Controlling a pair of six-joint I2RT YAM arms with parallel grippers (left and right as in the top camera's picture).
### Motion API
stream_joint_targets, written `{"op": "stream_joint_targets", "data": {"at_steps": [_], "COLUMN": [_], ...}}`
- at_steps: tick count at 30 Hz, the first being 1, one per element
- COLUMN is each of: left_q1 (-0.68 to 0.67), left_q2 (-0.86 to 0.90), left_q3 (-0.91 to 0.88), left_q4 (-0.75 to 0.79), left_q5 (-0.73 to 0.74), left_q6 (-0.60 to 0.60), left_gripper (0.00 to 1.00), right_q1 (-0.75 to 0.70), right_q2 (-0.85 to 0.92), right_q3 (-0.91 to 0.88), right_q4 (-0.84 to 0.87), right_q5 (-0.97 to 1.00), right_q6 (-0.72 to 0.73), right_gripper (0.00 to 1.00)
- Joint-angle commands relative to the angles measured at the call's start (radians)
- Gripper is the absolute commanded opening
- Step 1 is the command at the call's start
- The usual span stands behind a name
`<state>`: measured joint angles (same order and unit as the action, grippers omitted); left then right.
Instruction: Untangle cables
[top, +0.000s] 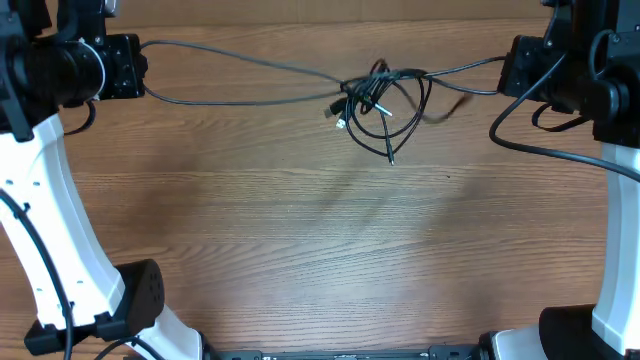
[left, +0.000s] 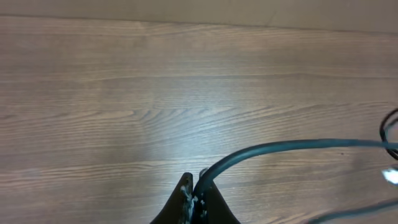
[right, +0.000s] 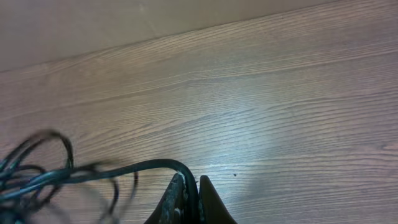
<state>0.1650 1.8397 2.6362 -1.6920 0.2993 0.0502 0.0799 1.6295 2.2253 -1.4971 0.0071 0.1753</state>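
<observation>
Thin black cables (top: 385, 98) bunching in a tangle over the table's (top: 300, 230) far middle, left hand (left: 194, 188) clamping one strand at the table's far left, right hand (right: 190, 188) clamping another at its far right.

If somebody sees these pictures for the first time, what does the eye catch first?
The eye goes first to the knot of black cables at the far middle of the wooden table. From it, strands run out sideways to the left gripper and the right gripper, each shut on a strand. A silver plug tip shines at the knot's left edge.
</observation>
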Motion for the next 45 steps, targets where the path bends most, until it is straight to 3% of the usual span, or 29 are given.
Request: {"op": "stream_joint_targets", "data": {"at_steps": [1,5,9,15,21,29,33,39,41,42,43,44,45], "left_q1": [0.032,0.149,0.286,0.373,0.230,-0.124,-0.208,-0.227,-0.227,-0.227,-0.227,-0.227,-0.227], "left_q2": [-0.007,-0.045,-0.080,-0.102,-0.101,-0.097,-0.094,-0.086,-0.080,-0.077,-0.072,-0.066,-0.059], "left_q3": [0.004,0.004,0.004,0.004,0.004,0.004,0.004,0.003,0.003,0.003,0.003,0.003,0.003], "left_q4": [0.003,0.003,0.003,0.003,0.004,0.052,0.083,0.077,0.067,0.062,0.056,0.049,0.040], "left_q5": [-0.224,-0.246,-0.221,-0.126,-0.037,-0.039,-0.040,-0.040,-0.044,-0.044,-0.043,-0.043,-0.043], "left_q6": [-0.101,-0.182,-0.187,-0.185,-0.177,-0.214,-0.238,-0.249,-0.249,-0.249,-0.249,-0.249,-0.249], "left_gripper": [0.04,0.04,0.04,0.04,0.04,0.04,0.04,0.04,0.04,0.04,0.04,0.11,0.26], "right_q1": [-0.065,-0.249,-0.480,-0.599,-0.414,-0.100,-0.043,0.025,0.039,0.047,0.053,0.060,0.064], "right_q2": [-0.023,-0.014,-0.001,0.005,0.005,0.005,0.005,0.006,0.006,0.007,0.007,0.007,0.007], "right_q3": [0.030,0.030,0.024,0.024,0.024,0.024,0.024,0.014,-0.001,-0.014,-0.028,-0.053,-0.079], "right_q4": [0.010,0.014,0.018,0.021,-0.002,-0.024,-0.047,-0.093,-0.098,-0.100,-0.098,-0.093,-0.086], "right_q5": [0.055,-0.037,-0.217,-0.335,-0.328,-0.186,-0.187,-0.191,-0.191,-0.191,-0.191,-0.191,-0.191], "right_q6": [0.009,0.034,0.033,0.029,0.002,0.003,0.002,0.002,0.002,0.002,0.002,0.002,0.002], "right_gripper": [0.04,0.04,0.04,0.04,0.04,0.04,0.04,0.04,0.28,0.58,0.79,0.92,0.93]}}
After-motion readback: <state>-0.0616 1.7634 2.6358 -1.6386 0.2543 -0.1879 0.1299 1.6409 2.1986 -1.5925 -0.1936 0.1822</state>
